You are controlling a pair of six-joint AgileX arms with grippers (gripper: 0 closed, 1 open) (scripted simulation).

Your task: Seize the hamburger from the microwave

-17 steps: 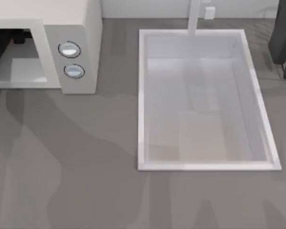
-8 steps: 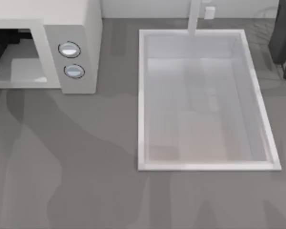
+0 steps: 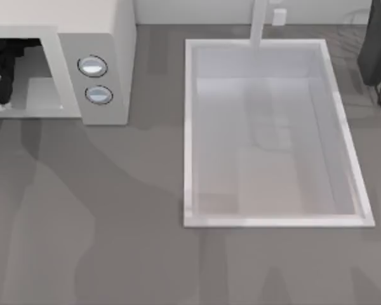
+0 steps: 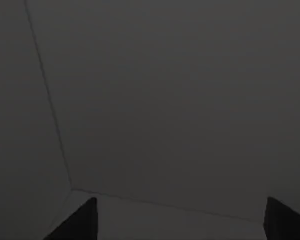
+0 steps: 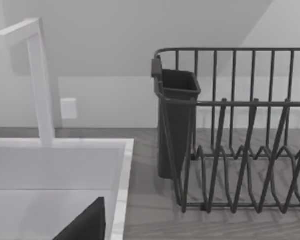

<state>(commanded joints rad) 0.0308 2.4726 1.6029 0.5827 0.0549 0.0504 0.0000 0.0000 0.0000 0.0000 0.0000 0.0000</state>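
Observation:
The white microwave [image 3: 95,25] stands at the table's back left, its two round knobs [image 3: 92,66] on the panel right of the wide front cavity. My left arm reaches into that cavity at its left end, where the left gripper [image 3: 3,70] shows as a dark mass against the white floor. The hamburger is hidden. The left wrist view is dark. My right arm [image 3: 378,51] is out of the top view.
A large white sink basin [image 3: 189,127] with a tap [image 3: 259,25] takes up the middle and right of the table. A dark wire dish rack [image 5: 240,150] with a cutlery cup [image 5: 176,125] stands beside the sink. Grey tabletop lies in front of the microwave.
Inside the microwave cavity my left arm has shifted to the right, covering more of the white cavity floor. The right arm has not moved.

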